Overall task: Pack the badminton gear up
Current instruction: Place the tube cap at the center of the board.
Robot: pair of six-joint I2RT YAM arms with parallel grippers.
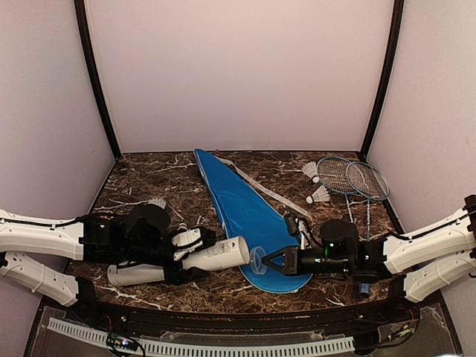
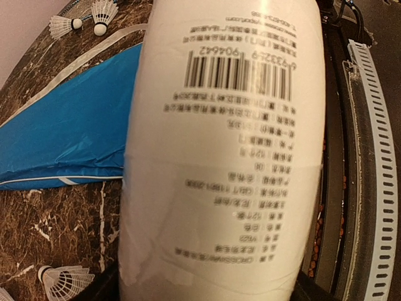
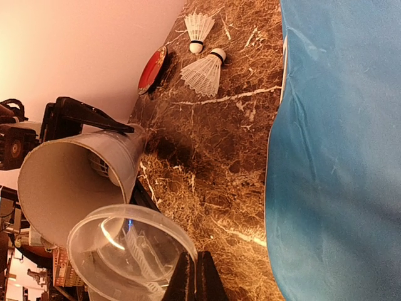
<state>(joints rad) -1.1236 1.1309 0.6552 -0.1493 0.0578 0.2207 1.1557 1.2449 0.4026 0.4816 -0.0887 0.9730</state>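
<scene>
Left arm [image 1: 44,236]: white links enter from left edge, low over table; black wrist points right toward centre. Left gripper [image 1: 195,249]: jaws clamped across long white tube [image 1: 223,254], held near-horizontal with open end facing right. Right arm [image 1: 431,242]: white links enter from right edge in mirrored pose; black wrist points left. Right gripper [image 1: 265,260]: fingertips [image 3: 183,287] pinched on rim of clear round plastic cap [image 3: 128,248], just beside tube mouth. Grippers face each other at near centre.
</scene>
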